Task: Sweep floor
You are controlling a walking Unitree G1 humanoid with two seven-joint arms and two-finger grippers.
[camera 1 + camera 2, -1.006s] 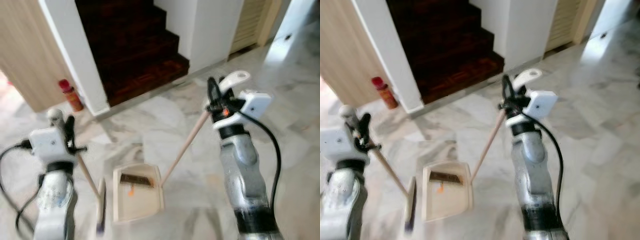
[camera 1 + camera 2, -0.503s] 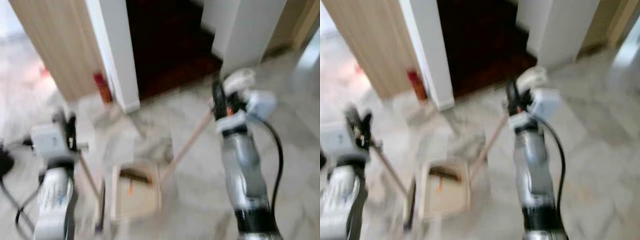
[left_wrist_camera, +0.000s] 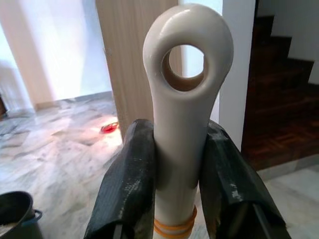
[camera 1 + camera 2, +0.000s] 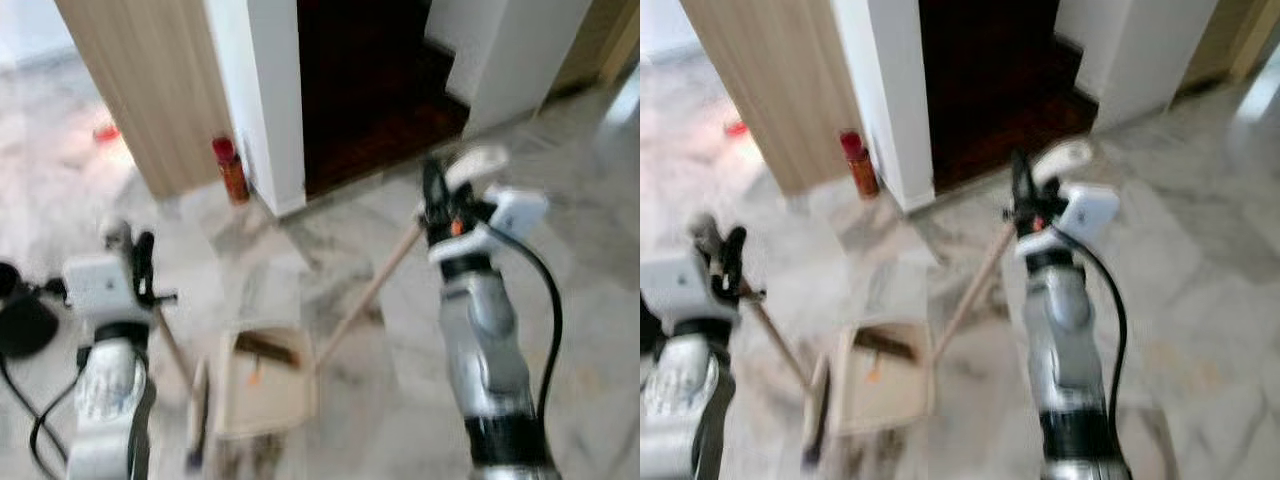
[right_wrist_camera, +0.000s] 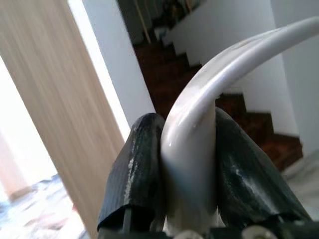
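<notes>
My left gripper [image 4: 138,262] is shut on the cream handle of a broom [image 3: 185,119], whose wooden stick slants down to the brush head [image 4: 198,415] on the marble floor. My right gripper [image 4: 436,205] is shut on the curved white grip [image 5: 199,129] of the dustpan's long wooden handle [image 4: 368,295]. The cream dustpan [image 4: 262,385] rests on the floor between my arms, with a dark strip and a small orange scrap inside it. The brush head lies just left of the pan.
A dark wooden staircase [image 4: 375,90] rises straight ahead between white walls. A wood-panelled wall [image 4: 140,80] stands to the left, with a red bottle [image 4: 231,170] at its foot. A small red object [image 4: 106,131] lies on the far left floor and a dark bucket [image 3: 17,216] nearby.
The whole picture has shifted right, so the camera has turned left. Both grippers keep their hold and the dustpan and broom stay between my arms.
</notes>
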